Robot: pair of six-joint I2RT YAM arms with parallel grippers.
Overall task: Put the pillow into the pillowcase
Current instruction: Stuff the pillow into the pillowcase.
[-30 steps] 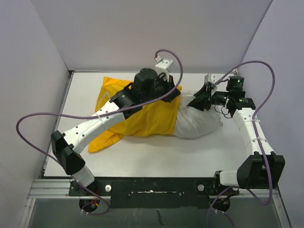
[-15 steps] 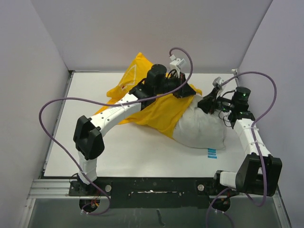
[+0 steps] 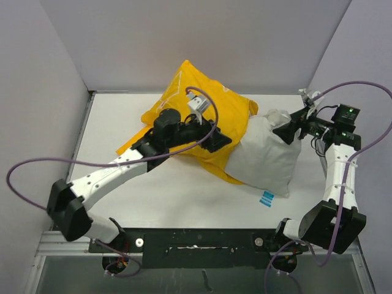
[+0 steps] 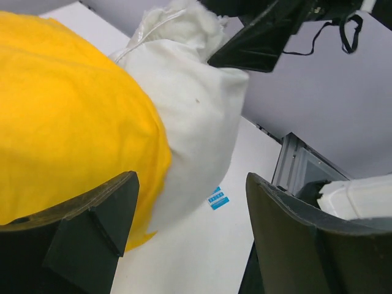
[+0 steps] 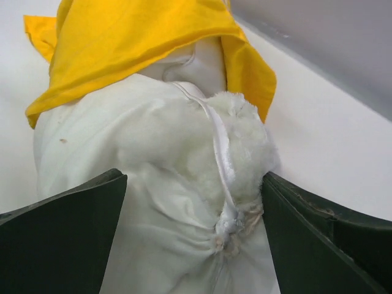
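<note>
Near the bottom right of the top view, a small blue label (image 3: 266, 198) sits on the pillow's edge. Just above it, the pillow (image 3: 269, 160) lies half out of the yellow pillowcase (image 3: 208, 113). The left pincer (image 3: 215, 142) and right pincer (image 3: 293, 130) are both spread wide, holding nothing. I think the left should pinch the case's edge while the right slowly pushes the bare end in.
</note>
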